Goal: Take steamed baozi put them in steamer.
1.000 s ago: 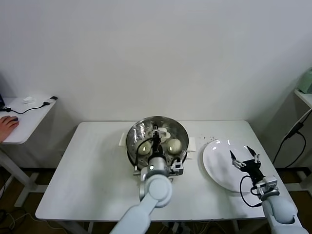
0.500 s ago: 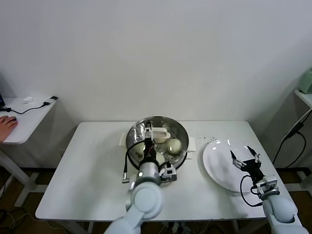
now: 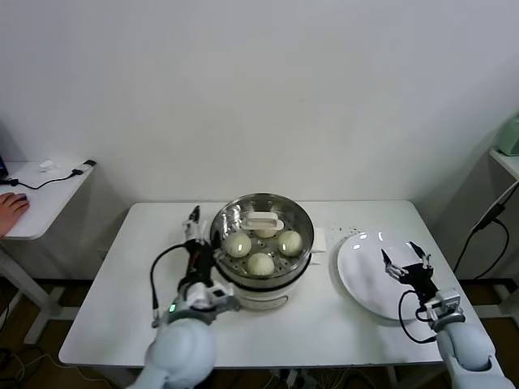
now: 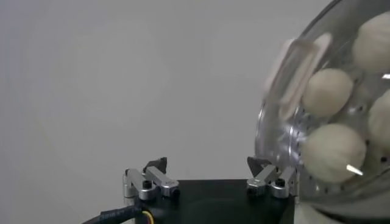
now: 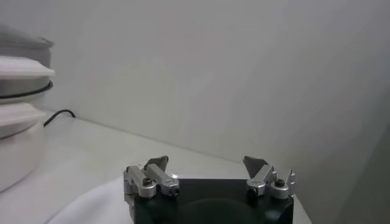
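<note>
Both sets of jaws stand open and hold nothing. From where I stand, the left gripper (image 3: 193, 223) sits just outside the steamer (image 3: 262, 243), at about 9 o'clock from its rim, fingers pointing toward the back wall. Its wrist camera shows the two fingertips (image 4: 157, 165) spread apart against the bare back wall, with the steamer's shiny wall (image 4: 286, 140) close beside one finger, though I cannot tell whether they touch.

Four baozi (image 3: 260, 263) lie in the steamer on the perforated tray: one at 9 o'clock (image 3: 237, 244), one at 3 o'clock (image 3: 289, 241), one at 6 o'clock, and one at 12 o'clock (image 3: 265, 231) partly hidden behind a white handle piece (image 3: 261, 220). They sit close together, near touching. The left wrist view shows three of them (image 4: 328, 91) clearly, resting on the holed metal.

The steamer stands near the middle of the white desk (image 3: 146, 300), toward its back edge. At 3 o'clock from it, apart, lies a white plate (image 3: 365, 271). The right gripper (image 3: 408, 266) hangs over the plate's right part, at about 4 o'clock from the steamer, fingers (image 5: 157, 163) spread wide.
</note>
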Available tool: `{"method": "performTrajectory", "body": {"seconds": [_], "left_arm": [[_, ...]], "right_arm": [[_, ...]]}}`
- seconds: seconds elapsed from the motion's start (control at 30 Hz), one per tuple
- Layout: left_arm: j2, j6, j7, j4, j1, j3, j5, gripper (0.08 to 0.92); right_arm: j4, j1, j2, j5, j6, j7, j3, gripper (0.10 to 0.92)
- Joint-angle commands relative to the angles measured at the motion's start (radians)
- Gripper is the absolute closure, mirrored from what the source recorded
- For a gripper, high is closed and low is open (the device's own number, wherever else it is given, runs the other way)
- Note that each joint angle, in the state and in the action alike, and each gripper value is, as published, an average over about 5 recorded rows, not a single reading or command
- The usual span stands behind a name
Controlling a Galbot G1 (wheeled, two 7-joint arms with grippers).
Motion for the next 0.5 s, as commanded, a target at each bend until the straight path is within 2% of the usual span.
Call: {"method": "performTrajectory", "body": {"seconds": [0.03, 0.2, 0.37, 0.5], "left_arm": [[0.028, -0.562, -0.230, -0.086, 0.310, -0.492, -0.828, 0.177], [-0.064, -0.697, -0.226, -0.075, 0.413, -0.612, -1.008, 0.177], [-0.147, -0.744, -0.202, -0.042, 0.459, -0.654, -1.131, 0.177], [-0.177, -0.760, -0.167, 0.001, 0.469, -0.658, -1.211, 0.177]], "right_arm": [[0.080, -0.024, 0.018, 0.013, -0.019, 0.010, 0.005, 0.203], [0.101, -0.034, 0.029, 0.032, -0.019, 0.009, 0.003, 0.203], [0.112, -0.043, 0.038, 0.059, -0.018, 0.002, 0.005, 0.203], [0.120, -0.051, 0.041, 0.067, -0.015, -0.003, 0.003, 0.203]]}}
